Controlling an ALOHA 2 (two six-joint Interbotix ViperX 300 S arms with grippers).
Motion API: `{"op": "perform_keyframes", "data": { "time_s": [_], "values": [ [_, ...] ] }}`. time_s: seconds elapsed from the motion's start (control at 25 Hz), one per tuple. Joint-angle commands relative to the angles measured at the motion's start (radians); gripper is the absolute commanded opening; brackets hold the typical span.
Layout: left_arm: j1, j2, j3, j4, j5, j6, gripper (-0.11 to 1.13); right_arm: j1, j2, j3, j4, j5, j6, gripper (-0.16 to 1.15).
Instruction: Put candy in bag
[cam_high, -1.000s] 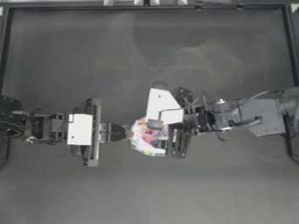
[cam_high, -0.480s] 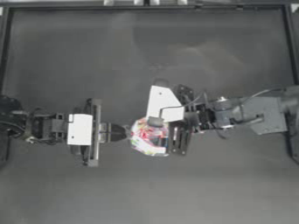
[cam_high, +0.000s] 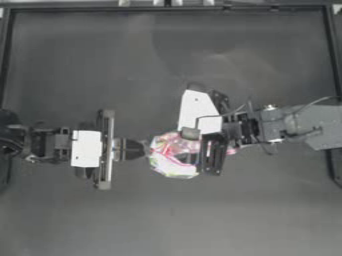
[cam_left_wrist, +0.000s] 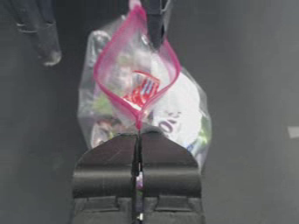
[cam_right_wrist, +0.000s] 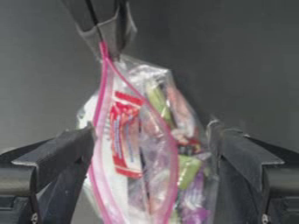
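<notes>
The clear bag (cam_high: 170, 161) with a pink seal strip hangs between the two grippers at the table's middle, its mouth spread open. My left gripper (cam_high: 143, 149) is shut on the seal's left end (cam_left_wrist: 139, 127). The candy (cam_right_wrist: 123, 131), white with red ends, sits upright inside the open mouth (cam_left_wrist: 143, 91) among colourful sweets. My right gripper (cam_high: 202, 155) hovers over the bag's right part, open, its two fingers (cam_right_wrist: 64, 157) standing on either side of the bag (cam_right_wrist: 175, 118) and holding nothing.
The dark table (cam_high: 167, 65) carries nothing else in view. Its raised frame (cam_high: 167, 6) runs along the far edge and both sides.
The right gripper has drawn back a little to the right. The left gripper has moved slightly to the left, and the bag has stayed nearly in place.
</notes>
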Motion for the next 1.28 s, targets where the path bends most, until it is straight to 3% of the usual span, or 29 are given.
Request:
{"op": "perform_keyframes", "data": {
  "time_s": [0.04,1.28],
  "values": [
    [0.005,-0.058,-0.017,-0.002,-0.008,0.003,0.04,0.0,-0.058,-0.002,-0.011,-0.014,0.0,1.02],
    [0.009,-0.166,0.028,-0.002,-0.002,0.02,0.04,0.0,-0.189,0.075,-0.011,-0.055,0.015,1.02]
  ]
}}
